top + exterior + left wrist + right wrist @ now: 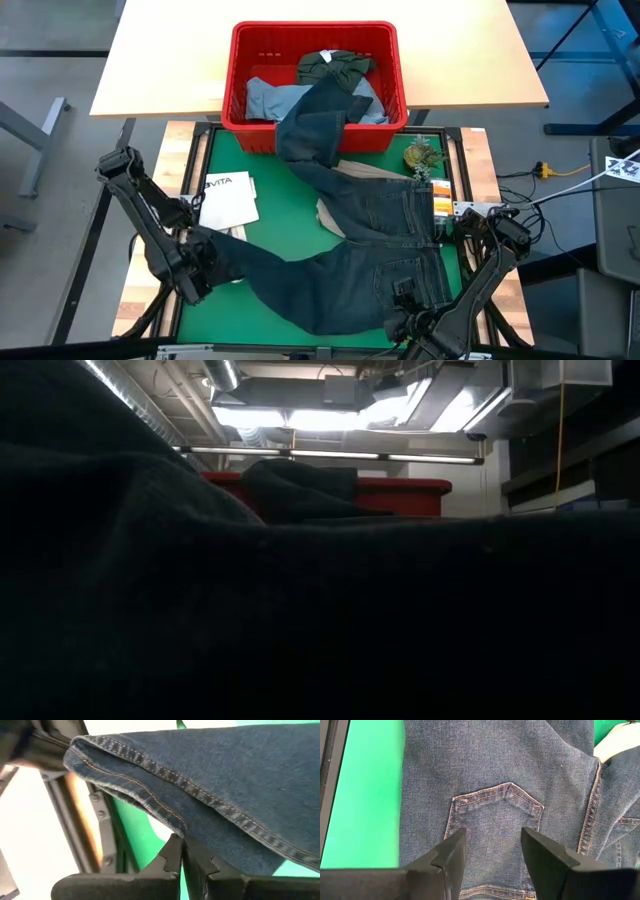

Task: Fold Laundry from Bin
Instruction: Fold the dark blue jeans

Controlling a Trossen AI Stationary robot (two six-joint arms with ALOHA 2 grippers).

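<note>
Dark navy jeans lie spread on the green mat. One leg runs up over the near wall of the red bin. The other leg reaches toward the table's left, where my left gripper is shut on it. My right gripper stands open over a back pocket near the waist, with nothing between its fingers. In the bin lie an olive-green piece and a light blue piece. Beige trousers show from under the jeans. My left gripper pinches the leg's hem between its two fingertips. The fingers come from above, pointing down. This end of the leg is lifted off the mat, while the rest of the jeans lies on it.
A white printed piece lies on the mat's far left. A small greenish thing sits at the far right corner, with orange labels beside it. In the low view dark cloth fills most of the picture; the bin's rim shows behind it.
</note>
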